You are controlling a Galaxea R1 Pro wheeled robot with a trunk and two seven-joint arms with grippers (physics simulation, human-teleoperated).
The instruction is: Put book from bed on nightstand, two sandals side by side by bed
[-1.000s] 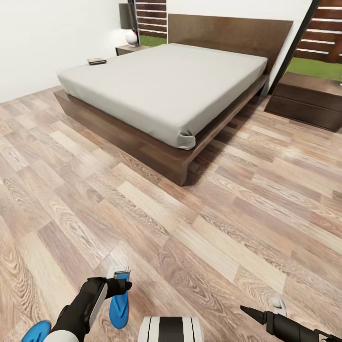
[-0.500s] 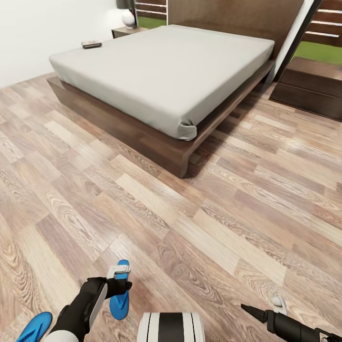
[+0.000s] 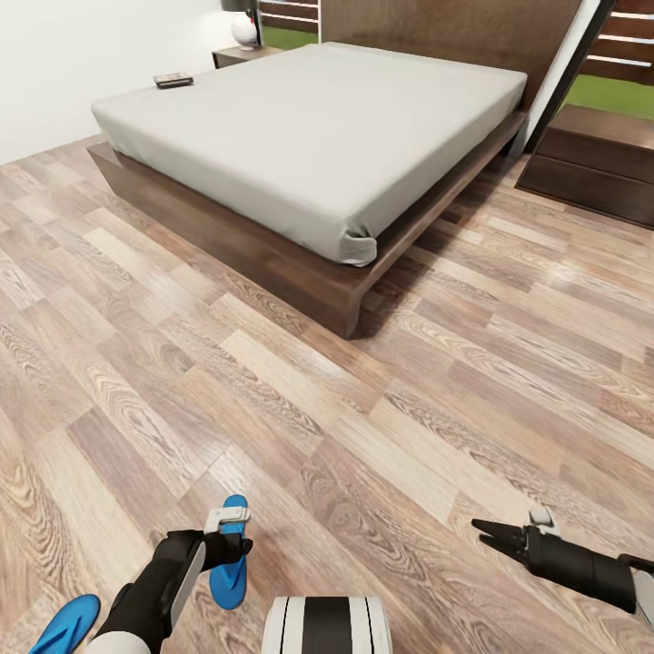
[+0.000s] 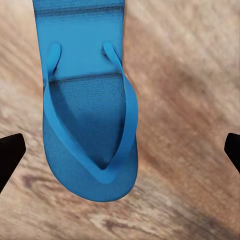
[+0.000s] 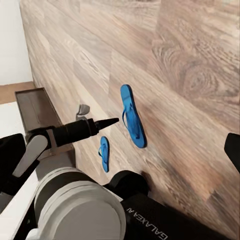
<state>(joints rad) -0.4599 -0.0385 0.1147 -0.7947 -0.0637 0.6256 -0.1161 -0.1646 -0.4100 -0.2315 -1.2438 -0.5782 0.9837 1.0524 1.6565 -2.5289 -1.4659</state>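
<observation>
Hovering over one blue sandal [image 4: 87,115] on the floor [image 3: 363,436], well short of the bed [image 3: 309,136]: left end effector [image 4: 120,150], spread wide and empty, aligned to straddle it. Second sandal [image 3: 65,623] nearby. Right end effector [image 3: 490,531] empty, closure unclear. Book [image 3: 173,80] on the bed's left side, near the nightstand [image 3: 238,56].

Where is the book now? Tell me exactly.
In the head view, the book lies on the bed's left side, partway up from the foot, close to the mattress edge, with the nightstand just beyond it by the headboard.
</observation>
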